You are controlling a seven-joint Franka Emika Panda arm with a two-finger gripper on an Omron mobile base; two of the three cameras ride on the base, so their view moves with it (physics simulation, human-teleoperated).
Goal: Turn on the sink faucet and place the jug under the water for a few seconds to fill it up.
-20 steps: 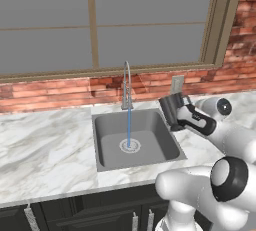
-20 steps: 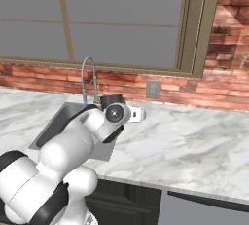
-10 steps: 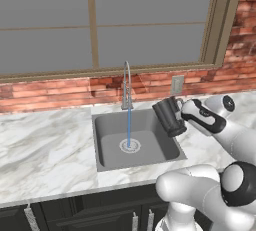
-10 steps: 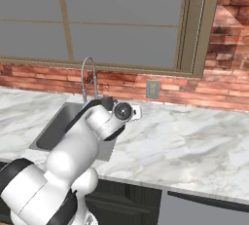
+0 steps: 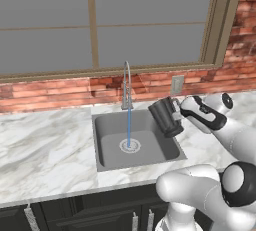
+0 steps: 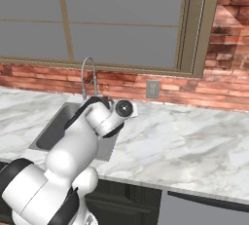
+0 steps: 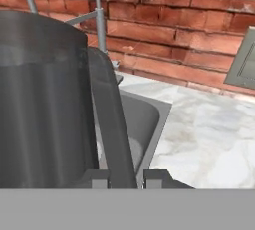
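Gripper pinching the jug by its thin handle, over the sink right edge beside the water; rigid, probably slick, will get heavier and lever once filling.

Glossy white rounded arm, dark joint bands (perhaps black).

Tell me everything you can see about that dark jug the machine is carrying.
The jug is a dark charcoal, almost black cylinder with an open top and a curved strap handle on one side. It looks like dull metal or plastic. The gripper is shut on that handle, holding the jug in the air, tilted slightly, above the right edge of the sink. It sits beside the water, not under it. Whether anything is inside cannot be told.
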